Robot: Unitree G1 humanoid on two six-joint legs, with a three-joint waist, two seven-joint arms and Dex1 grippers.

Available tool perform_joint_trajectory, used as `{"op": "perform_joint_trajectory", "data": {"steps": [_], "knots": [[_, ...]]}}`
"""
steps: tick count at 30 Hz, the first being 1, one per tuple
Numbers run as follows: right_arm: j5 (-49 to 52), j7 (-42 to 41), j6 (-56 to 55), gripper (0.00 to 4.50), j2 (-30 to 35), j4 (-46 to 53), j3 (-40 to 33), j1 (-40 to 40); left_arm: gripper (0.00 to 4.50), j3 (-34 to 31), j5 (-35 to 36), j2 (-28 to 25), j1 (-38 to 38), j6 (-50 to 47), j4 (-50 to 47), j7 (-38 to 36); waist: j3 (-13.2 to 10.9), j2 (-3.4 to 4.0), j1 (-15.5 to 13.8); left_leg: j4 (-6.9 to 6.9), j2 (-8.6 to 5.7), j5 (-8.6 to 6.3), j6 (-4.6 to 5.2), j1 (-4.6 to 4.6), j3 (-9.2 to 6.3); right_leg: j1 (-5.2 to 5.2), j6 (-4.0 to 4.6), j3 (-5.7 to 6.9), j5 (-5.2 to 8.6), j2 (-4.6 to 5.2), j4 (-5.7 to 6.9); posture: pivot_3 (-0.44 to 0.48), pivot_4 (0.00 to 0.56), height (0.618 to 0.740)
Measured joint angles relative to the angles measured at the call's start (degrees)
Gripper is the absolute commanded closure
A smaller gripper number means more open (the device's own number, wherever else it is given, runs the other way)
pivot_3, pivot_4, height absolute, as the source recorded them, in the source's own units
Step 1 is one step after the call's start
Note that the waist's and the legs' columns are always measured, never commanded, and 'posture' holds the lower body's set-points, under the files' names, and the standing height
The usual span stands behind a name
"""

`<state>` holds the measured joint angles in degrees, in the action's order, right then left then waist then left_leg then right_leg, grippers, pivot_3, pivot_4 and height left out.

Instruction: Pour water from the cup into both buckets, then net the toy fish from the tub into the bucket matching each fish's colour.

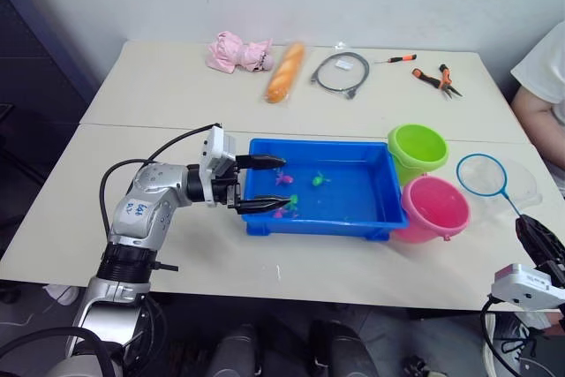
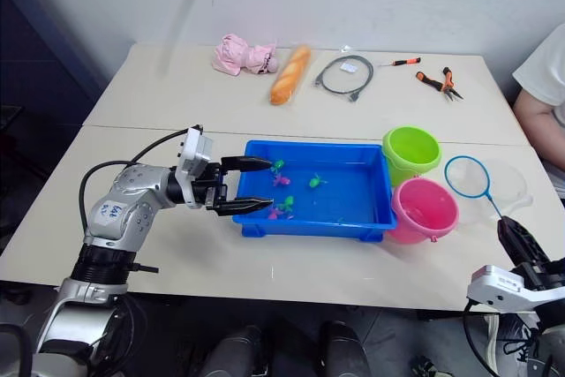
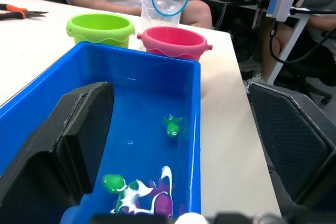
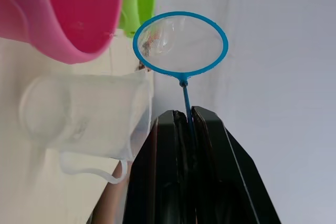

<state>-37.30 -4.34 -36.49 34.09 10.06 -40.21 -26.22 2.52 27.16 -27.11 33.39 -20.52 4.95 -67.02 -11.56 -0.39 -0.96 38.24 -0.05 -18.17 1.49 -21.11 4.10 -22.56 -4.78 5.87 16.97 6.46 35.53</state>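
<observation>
The shallow rectangular bright blue plastic tub [image 1: 353, 218] is being hovered over at its left end by the left claw [image 1: 261, 184], whose jaws are being held wide apart with nothing gripped. Small pink and green toy fish [image 1: 284, 179] are lying in the tub's left half. The lime green bucket [image 1: 417, 151] and pink bucket [image 1: 434, 207] are being kept against the tub's right end, the clear plastic cup [image 1: 528, 184] just beyond them. The thin handle of the blue-rimmed hoop net [image 1: 484, 174] is being pinched tight by the right claw [image 4: 187, 124], right of the tub.
</observation>
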Motion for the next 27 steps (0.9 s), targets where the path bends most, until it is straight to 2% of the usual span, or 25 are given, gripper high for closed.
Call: {"op": "perform_joint_trajectory", "data": {"steps": [3,7,10,13,17,20,24,27], "knots": [[15.36,-6.49,2.98,4.5,1.68,2.3,3.4,0.26,0.11,-0.46,0.0,-1.01,-0.67,0.04,0.04,-0.04,0.0,0.0,0.7,-0.01,0.03,0.03,0.01,0.01,-0.01,0.01,0.0,0.01,0.0,-0.01,0.02,0.0,0.15,0.74],[42.77,-19.72,17.63,4.5,6.17,9.85,8.53,2.48,0.11,-2.4,-0.11,-3.73,-3.22,0.71,0.21,-0.22,0.0,0.01,1.32,-0.01,0.11,0.04,0.03,0.07,-0.06,0.04,0.01,0.05,0.0,-0.01,0.09,0.0,0.15,0.74],[56.49,-24.56,30.36,4.5,11.29,15.59,10.74,7.93,0.11,-4.21,-0.12,-5.43,-5.54,1.18,0.35,0.24,0.0,0.01,1.2,0.02,0.1,0.05,0.09,0.05,-0.09,0.04,0.01,0.05,0.0,0.04,0.1,0.0,0.15,0.74],[64.48,-27.8,40.87,4.5,16.5,21.51,13.56,13.38,0.11,-5.48,-0.22,-6.84,-6.34,1.54,0.4,1.0,0.01,0.0,0.6,0.0,0.09,0.03,0.08,-0.05,-0.31,0.03,0.05,0.18,0.01,0.06,0.05,0.0,0.15,0.74],[67.45,-31.19,50.5,4.5,21.3,23.69,19.98,19.68,0.11,-7.54,-0.56,-10.05,-7.88,2.75,1.06,1.0,0.0,0.0,-0.35,0.03,0.04,-0.03,0.18,-0.16,-0.31,0.01,0.05,0.24,0.01,0.11,-0.05,0.0,0.15,0.74],[64.24,-34.42,55.36,4.5,26.75,20.77,27.61,28.74,0.11,-8.89,-0.51,-12.05,-8.75,3.04,1.41,0.6,0.0,0.01,-0.3,0.05,-0.04,-0.07,0.28,-0.18,-0.25,0.01,0.02,0.23,0.0,0.21,-0.14,0.0,0.15,0.74],[56.75,-41.77,49.99,4.5,28.13,12.86,36.06,37.16,0.11,-9.0,-0.46,-12.26,-9.78,2.85,0.4,0.44,0.0,0.0,-0.47,0.02,-0.04,-0.09,0.29,-0.3,-0.31,-0.02,0.01,0.33,-0.01,0.2,-0.26,0.0,0.15,0.74],[52.22,-47.29,44.03,4.5,25.8,6.91,42.41,43.34,0.11,-8.89,-0.38,-12.13,-10.17,2.33,-0.85,0.79,0.0,0.0,-0.23,0.03,-0.04,-0.09,0.28,-0.32,-0.26,-0.02,-0.03,0.35,-0.03,0.14,-0.13,0.0,0.15,0.74]]}}
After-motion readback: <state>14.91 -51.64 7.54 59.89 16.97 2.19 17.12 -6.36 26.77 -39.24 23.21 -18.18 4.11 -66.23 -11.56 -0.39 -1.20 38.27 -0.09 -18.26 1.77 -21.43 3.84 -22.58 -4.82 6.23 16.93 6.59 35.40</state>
